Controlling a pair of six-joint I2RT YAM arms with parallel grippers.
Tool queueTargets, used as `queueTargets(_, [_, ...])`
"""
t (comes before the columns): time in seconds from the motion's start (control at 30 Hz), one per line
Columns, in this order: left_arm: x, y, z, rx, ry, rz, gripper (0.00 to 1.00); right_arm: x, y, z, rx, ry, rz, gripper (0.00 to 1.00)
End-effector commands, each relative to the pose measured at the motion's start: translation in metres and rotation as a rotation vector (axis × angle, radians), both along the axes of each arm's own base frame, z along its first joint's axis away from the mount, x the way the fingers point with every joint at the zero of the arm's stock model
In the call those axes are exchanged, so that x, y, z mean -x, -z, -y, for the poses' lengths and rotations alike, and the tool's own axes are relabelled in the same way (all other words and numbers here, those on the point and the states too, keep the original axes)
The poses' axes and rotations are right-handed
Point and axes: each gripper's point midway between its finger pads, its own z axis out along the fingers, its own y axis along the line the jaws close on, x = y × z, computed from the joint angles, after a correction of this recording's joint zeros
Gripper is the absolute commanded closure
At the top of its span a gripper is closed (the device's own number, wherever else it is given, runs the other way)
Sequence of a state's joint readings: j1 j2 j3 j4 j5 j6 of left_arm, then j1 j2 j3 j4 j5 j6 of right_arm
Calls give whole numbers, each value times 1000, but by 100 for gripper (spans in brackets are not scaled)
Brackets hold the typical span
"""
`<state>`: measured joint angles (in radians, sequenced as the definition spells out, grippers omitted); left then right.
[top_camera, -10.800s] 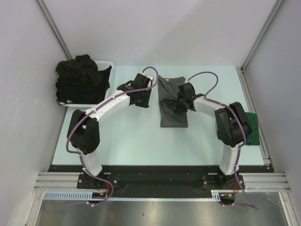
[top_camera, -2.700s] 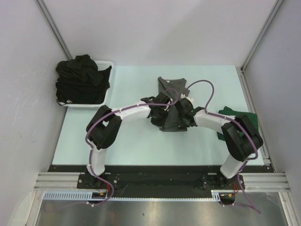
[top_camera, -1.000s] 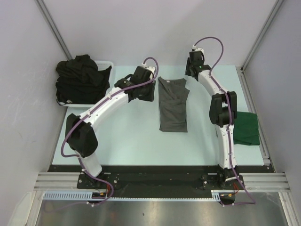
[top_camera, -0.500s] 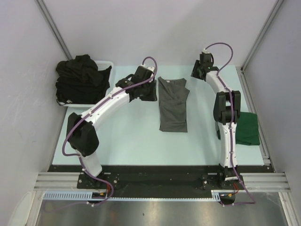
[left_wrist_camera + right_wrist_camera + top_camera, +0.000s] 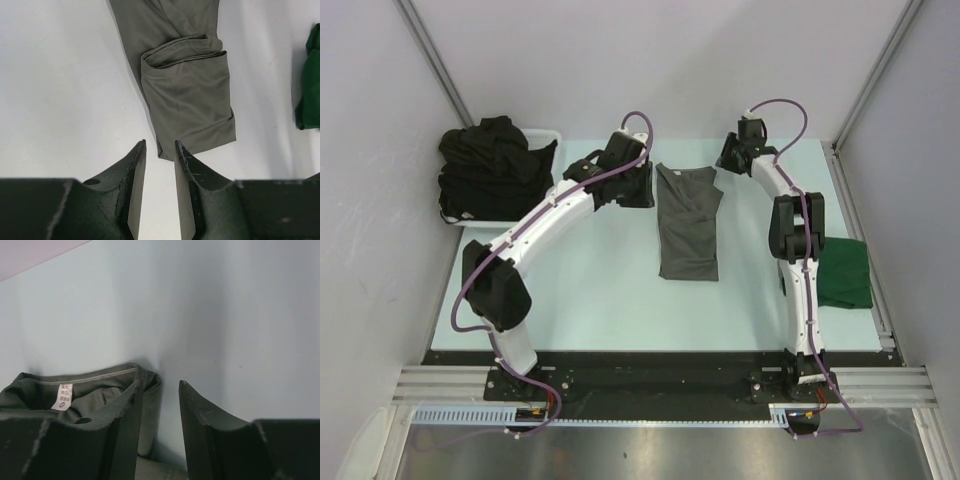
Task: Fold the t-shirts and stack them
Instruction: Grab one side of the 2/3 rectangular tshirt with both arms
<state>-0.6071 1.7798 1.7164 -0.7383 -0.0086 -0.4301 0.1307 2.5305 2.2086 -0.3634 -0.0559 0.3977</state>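
Upper left: black t-shirts (image 5: 490, 170) lie heaped, unfolded, in the white basket (image 5: 548, 133). Left of centre: the left gripper (image 5: 638, 188), jaws slightly parted and empty, hovers just beside the charcoal grey t-shirt (image 5: 688, 225), which lies at frame centre, folded into a narrow lengthwise strip with its hem end already folded up over it. Right of its collar: the right gripper (image 5: 730, 158), likewise parted and empty. Right edge: the dark green t-shirt (image 5: 845, 275), apparently folded. Most shirts await folding, and no stack exists.
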Motion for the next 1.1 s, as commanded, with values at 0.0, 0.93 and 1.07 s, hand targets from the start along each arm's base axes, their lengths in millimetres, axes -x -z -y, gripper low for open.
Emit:
queueTargets(0.0, [-6, -14, 0, 16, -28, 19, 66, -11, -6, -13, -45, -11, 44, 60])
queueTargets(0.93, [-9, -6, 3, 1, -20, -1, 66, 1, 15, -20, -129, -14, -11, 59])
queueTargets(1.07, [-8, -6, 3, 2, -20, -1, 66, 4, 21, -21, -159, -6, -28, 58])
